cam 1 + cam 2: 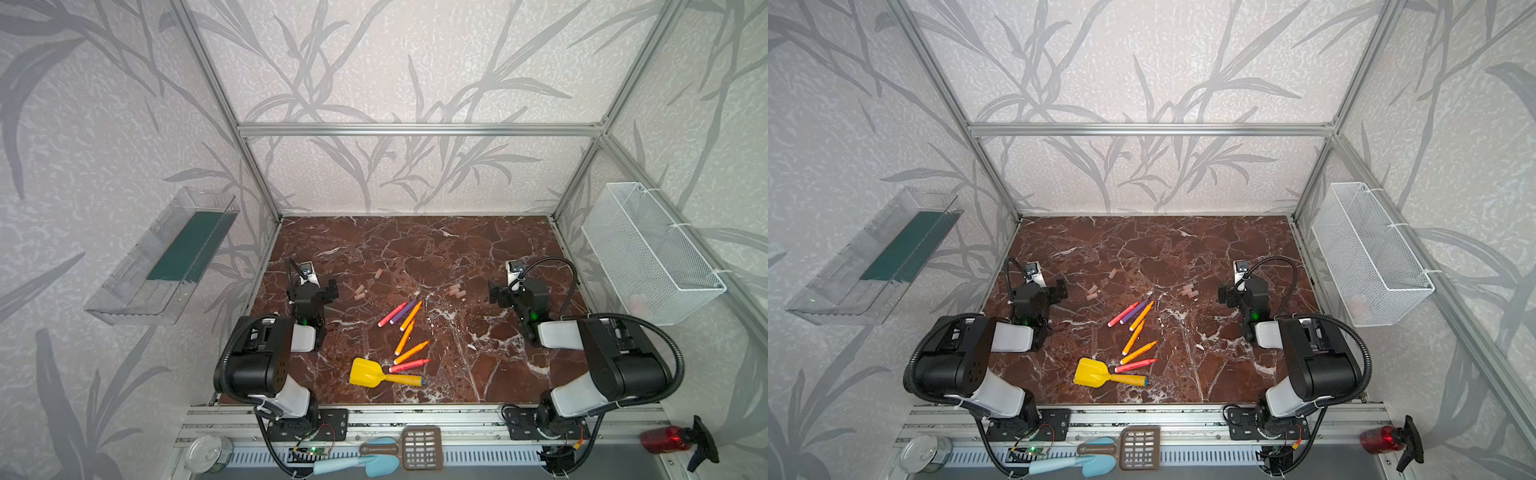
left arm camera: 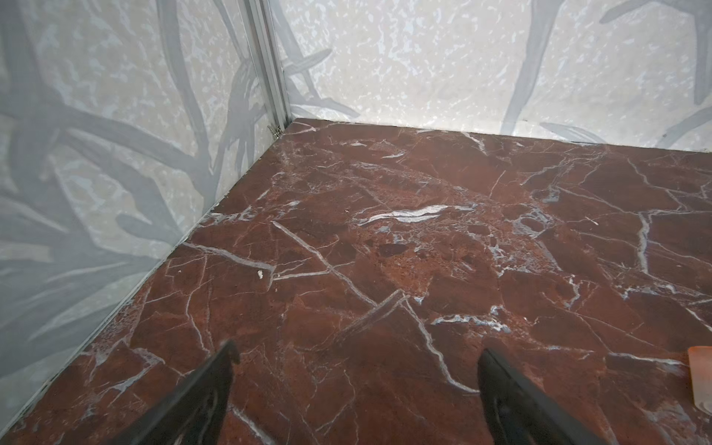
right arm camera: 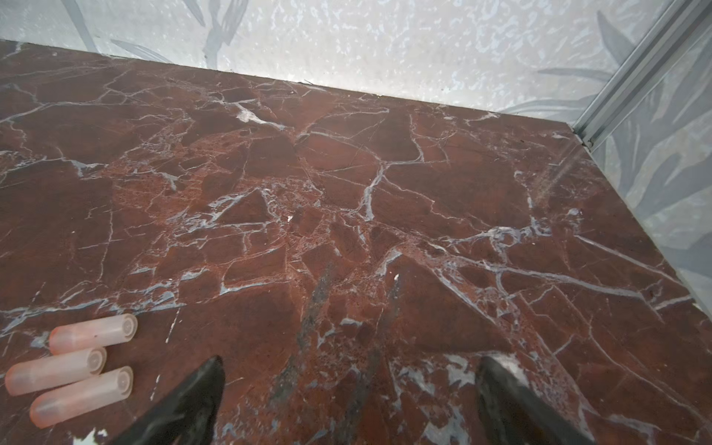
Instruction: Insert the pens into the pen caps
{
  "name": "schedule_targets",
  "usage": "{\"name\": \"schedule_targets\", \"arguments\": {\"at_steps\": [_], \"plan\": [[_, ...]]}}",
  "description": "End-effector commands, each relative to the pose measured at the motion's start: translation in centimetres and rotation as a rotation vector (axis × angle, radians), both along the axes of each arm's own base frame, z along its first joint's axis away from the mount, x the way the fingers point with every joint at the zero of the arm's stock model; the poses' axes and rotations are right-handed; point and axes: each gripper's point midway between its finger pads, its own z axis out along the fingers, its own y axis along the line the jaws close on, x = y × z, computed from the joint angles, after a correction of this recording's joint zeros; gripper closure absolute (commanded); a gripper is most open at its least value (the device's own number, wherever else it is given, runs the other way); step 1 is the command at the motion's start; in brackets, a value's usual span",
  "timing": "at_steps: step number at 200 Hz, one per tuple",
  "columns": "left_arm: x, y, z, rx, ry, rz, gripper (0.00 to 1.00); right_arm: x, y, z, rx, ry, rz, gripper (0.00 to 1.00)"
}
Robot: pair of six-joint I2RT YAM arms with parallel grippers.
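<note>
The left arm (image 1: 257, 357) and right arm (image 1: 615, 357) are folded, each forearm stretched out behind its claw. The left gripper (image 2: 356, 354) has both dark fingers (image 2: 208, 389) spread wide, with nothing between them. The right gripper (image 3: 348, 362) is likewise spread and empty, well apart from the left.

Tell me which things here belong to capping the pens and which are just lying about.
Job: three orange pens, two pink-red pens, purple pen, six pen caps.
Lying about: yellow toy shovel, tin can, blue utensils, brown slotted scoop, red spray bottle.
</note>
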Motion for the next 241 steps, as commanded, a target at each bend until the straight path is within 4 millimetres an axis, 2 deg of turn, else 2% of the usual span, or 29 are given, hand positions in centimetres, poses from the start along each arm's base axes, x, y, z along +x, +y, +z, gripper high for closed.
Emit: {"name": "schedule_targets", "arguments": {"at_steps": [1, 200, 228, 241], "plan": [[0.5, -0.1, 0.3, 0.016, 0.000, -0.011, 0.01, 0.6, 0.0, 1.0, 0.002, -0.025, 0.001, 0.01], [0.5, -0.2, 0.3, 0.015, -0.001, -0.012, 0.01, 0.4, 0.3, 1.1, 0.001, -0.032, 0.019, 0.01], [0.2, -0.4, 0.5, 0.017, -0.016, -0.026, 0.01, 0.0, 0.4, 2.3, -0.004, -0.082, 0.017, 0.01], [-0.8, -0.3, 1.6, 0.017, -0.077, -0.017, 0.01, -0.7, -0.2, 3.4, -0.026, -0.099, -0.042, 0.01]]}}
